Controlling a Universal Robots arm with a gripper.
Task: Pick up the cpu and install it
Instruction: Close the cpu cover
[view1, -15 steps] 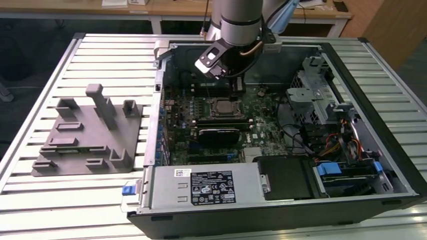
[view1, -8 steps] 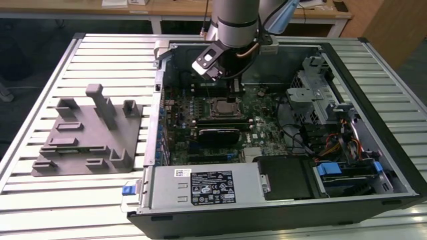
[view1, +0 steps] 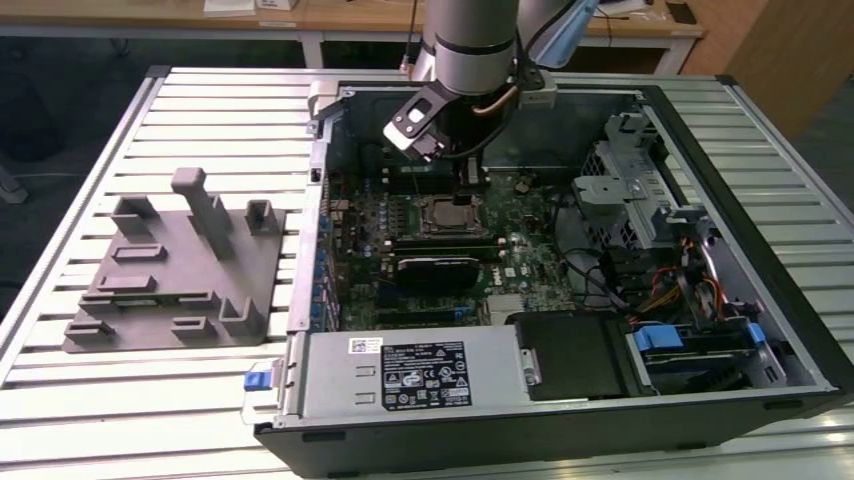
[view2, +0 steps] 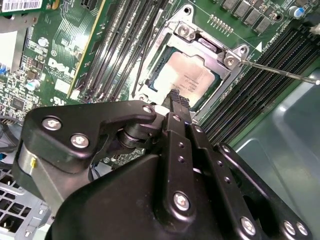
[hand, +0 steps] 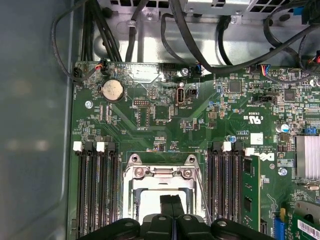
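Observation:
The cpu (view2: 189, 75) is a small square chip with a pale silver-grey top. It lies flat inside the metal socket frame (view2: 210, 47) on the green motherboard (hand: 150, 125) in both wrist views. In the first wrist view the cpu (hand: 150, 205) shows as a pale patch beside the black fingers. My gripper (view2: 179, 98) hangs just above the chip's near edge, fingers pressed together with nothing between them. In the exterior view the gripper (view1: 470, 178) reaches down into the open computer case, right over the socket (view1: 451, 210).
Memory slots (hand: 95, 190) flank the socket on both sides. A thin socket lever (view2: 280, 72) sticks out past the frame. Black cables (hand: 200, 45) run along the case wall. A grey plastic fixture (view1: 174, 260) sits on the slatted table at the exterior view's left; a power supply (view1: 400, 370) fills the case front.

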